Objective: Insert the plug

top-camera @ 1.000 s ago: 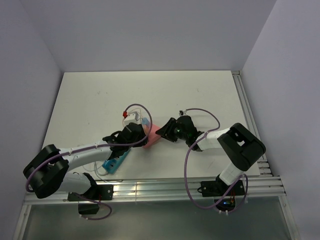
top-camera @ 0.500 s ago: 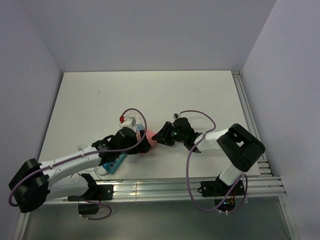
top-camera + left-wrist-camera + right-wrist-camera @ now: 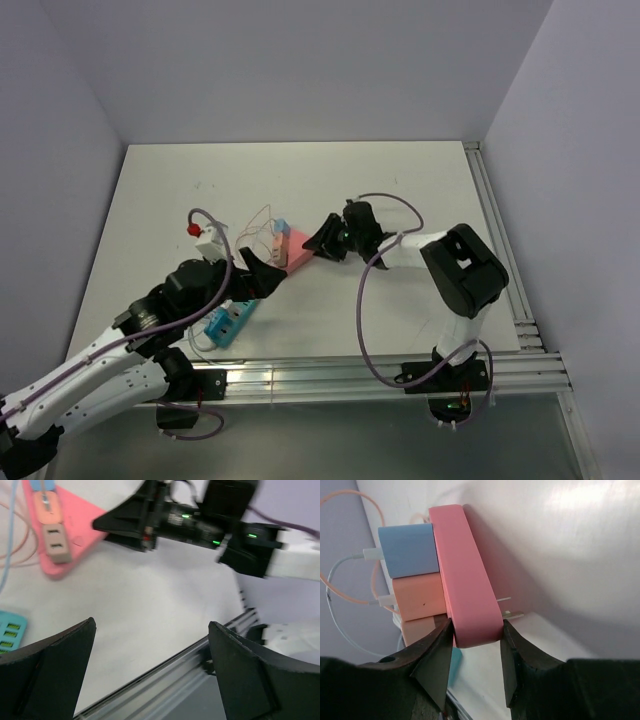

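A pink power strip (image 3: 298,250) lies tilted at the table's middle, and my right gripper (image 3: 322,240) is shut on its near end. In the right wrist view both fingers press the pink strip (image 3: 465,575) at the right gripper (image 3: 476,630). Three plugs sit in a row on its face: a blue plug (image 3: 407,550), an orange plug (image 3: 417,597) and a beige plug (image 3: 417,630). Two metal prongs (image 3: 512,614) stick out on the strip's other side. My left gripper (image 3: 152,624) is open and holds nothing, lifted back from the beige plug (image 3: 56,536). From above, the left gripper (image 3: 262,275) hangs just left of the strip.
A teal power strip (image 3: 225,322) lies near the front edge, left of centre, and shows as the teal strip (image 3: 10,630) in the left wrist view. Thin white and orange cables (image 3: 258,225) loop behind the plugs. An aluminium rail (image 3: 350,375) runs along the front, another rail (image 3: 495,230) on the right.
My left gripper opened, let go at the pink strip and drew back up and to the left. The right gripper carried the pink strip slightly farther from the front edge.
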### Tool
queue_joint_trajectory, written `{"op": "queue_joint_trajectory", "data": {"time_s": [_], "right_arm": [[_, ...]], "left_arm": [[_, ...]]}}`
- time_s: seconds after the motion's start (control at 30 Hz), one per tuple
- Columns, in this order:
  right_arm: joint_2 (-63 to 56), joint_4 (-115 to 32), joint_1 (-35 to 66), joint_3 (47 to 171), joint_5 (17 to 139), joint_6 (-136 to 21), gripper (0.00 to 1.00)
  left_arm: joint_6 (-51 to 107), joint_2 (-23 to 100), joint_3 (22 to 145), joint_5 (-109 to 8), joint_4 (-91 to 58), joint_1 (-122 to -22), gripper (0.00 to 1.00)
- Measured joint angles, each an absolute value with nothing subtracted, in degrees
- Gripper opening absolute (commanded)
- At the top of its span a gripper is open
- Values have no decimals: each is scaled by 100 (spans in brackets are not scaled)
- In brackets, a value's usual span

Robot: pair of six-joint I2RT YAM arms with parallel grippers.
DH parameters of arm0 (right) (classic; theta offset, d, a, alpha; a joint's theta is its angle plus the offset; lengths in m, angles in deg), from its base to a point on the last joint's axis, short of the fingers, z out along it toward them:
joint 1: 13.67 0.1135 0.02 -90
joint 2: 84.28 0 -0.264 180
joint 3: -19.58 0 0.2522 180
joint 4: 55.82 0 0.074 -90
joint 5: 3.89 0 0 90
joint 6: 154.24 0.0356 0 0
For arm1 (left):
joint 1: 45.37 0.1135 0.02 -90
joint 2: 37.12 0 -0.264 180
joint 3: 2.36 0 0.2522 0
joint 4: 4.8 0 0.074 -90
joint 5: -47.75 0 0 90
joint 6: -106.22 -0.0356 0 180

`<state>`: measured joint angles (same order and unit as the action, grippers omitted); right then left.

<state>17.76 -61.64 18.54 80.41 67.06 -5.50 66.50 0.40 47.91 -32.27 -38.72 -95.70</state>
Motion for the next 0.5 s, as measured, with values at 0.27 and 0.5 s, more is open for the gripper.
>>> {"op": "queue_joint_trajectory", "data": {"time_s": [0.27, 0.5], "right_arm": [[2941, -5477, 1211, 9770, 6559, -744, 75], [2831, -5447, 1030, 9711, 6301, -989, 100]], "left_arm": [[6670, -751, 4947, -3446, -3826, -9570, 99], [6696, -1298, 4711, -3783, -3769, -9570, 100]]}}
